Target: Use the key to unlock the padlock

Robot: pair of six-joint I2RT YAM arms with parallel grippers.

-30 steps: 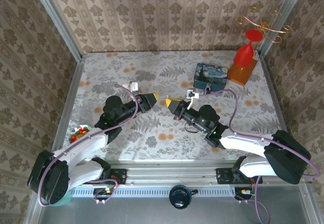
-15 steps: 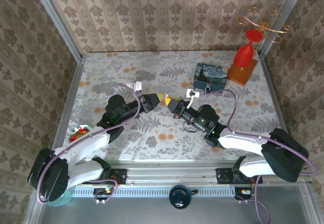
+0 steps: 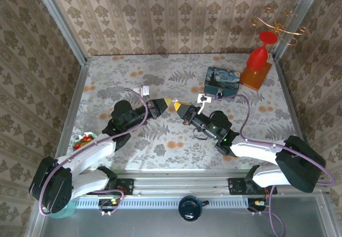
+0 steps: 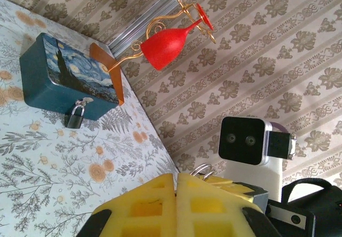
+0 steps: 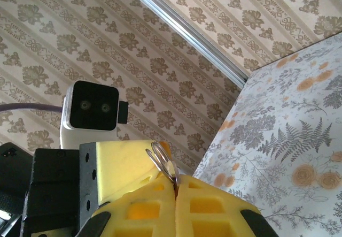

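Two robot arms meet tip to tip at the middle of a floral-patterned desk [image 3: 133,79], seen from the overhead camera. The left tool [image 3: 169,104] reaches in from 8 o'clock and the right tool [image 3: 178,107] from 4 o'clock. In the right wrist view, the right tool [image 5: 176,191] has its yellow pads pressed together on a thin silvery key ring [image 5: 162,159] that sticks up from the seam; the key's blade is hidden. In the left wrist view, the left tool [image 4: 175,186] also has its pads together, and whether anything is pinched between them cannot be told. The key ring [image 4: 203,170] shows just beyond its tip. The padlock [image 3: 219,94], small and dark with a silvery shackle, hangs at the near face of a blue swirl-painted tin [image 3: 223,79], at about 2 o'clock from the meeting tools and well apart from them. At the tin's 2 o'clock, a red wine glass [image 3: 257,56] hangs from a gold wire stand.
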